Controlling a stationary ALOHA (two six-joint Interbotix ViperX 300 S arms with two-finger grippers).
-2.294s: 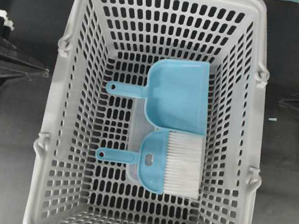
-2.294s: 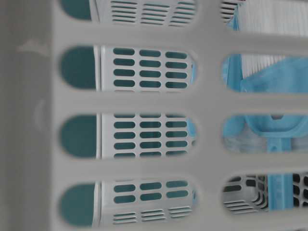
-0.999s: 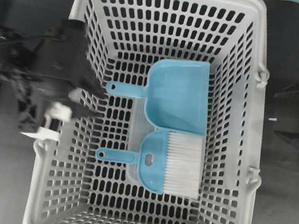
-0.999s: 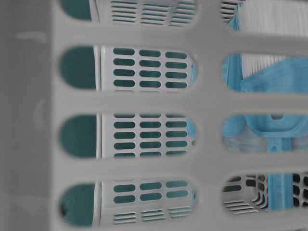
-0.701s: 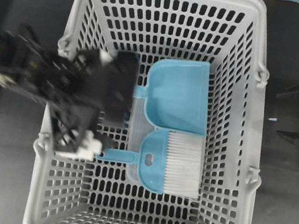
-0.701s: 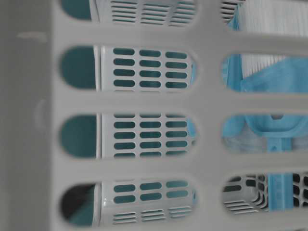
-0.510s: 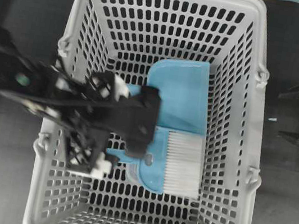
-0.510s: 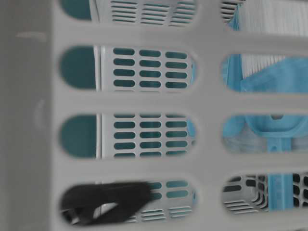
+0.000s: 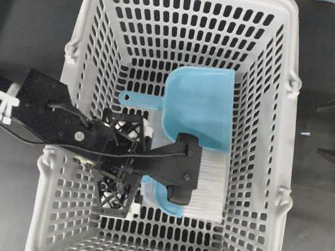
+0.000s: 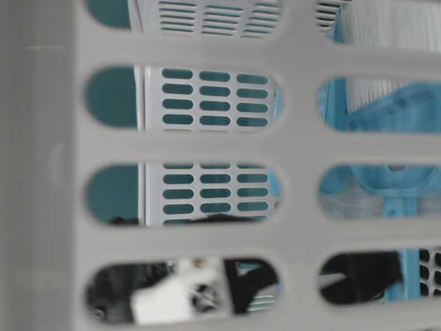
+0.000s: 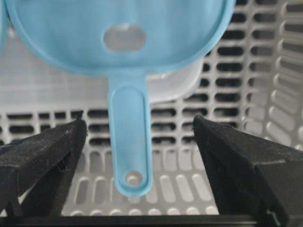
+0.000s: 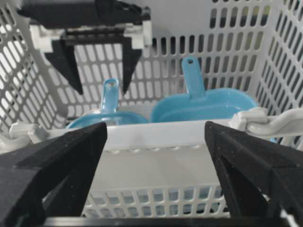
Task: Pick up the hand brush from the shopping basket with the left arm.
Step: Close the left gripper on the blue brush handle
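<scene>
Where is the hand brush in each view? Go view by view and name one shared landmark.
Overhead: hand brush lower right of centre, partly under the left arm.
Table-level: blue shape at right, through the slots.
Left wrist: handle centred between the open fingers.
Right wrist: handle left of centre.
Landmark: the dustpan beside it.

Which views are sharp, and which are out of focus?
Overhead: sharp; basket slots and brush bristles are crisp. Table-level: the near basket wall is a blurred grey lattice hiding most of the scene. Left wrist: brush handle fairly sharp, fingers soft. Right wrist: dustpan clear, near fingers blurred.
</scene>
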